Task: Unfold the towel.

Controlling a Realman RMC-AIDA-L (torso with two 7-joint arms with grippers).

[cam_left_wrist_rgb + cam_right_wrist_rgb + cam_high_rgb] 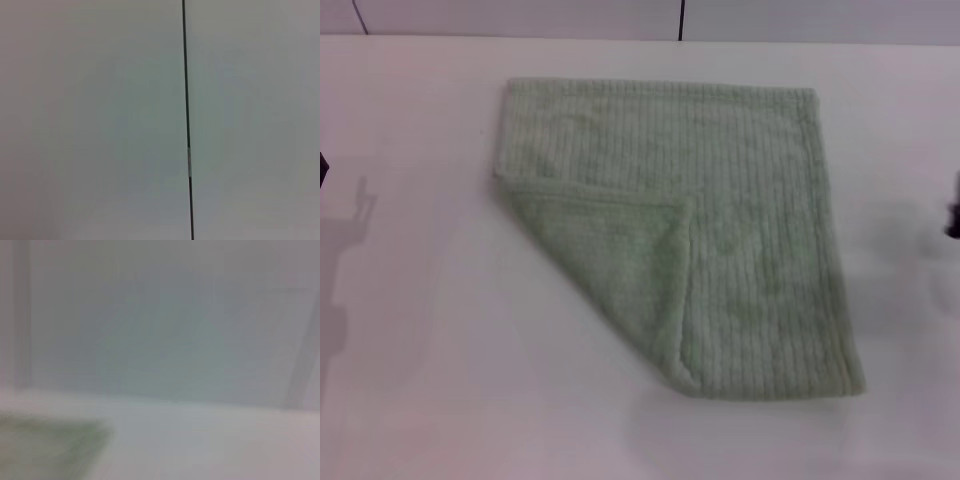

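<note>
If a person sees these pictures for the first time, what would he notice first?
Probably the towel, pale mint green, lying flat in the middle of the white table. Its near-left corner is folded over onto the cloth, making a triangular flap. Neither gripper is clearly visible.

I see the towel [720, 230] lying flat on the white table [420, 380], about in the middle. Its near-left corner is folded over onto the cloth and makes a triangle flap. At the right edge there is a small dark shape, maybe the right gripper [953, 215].
</note>
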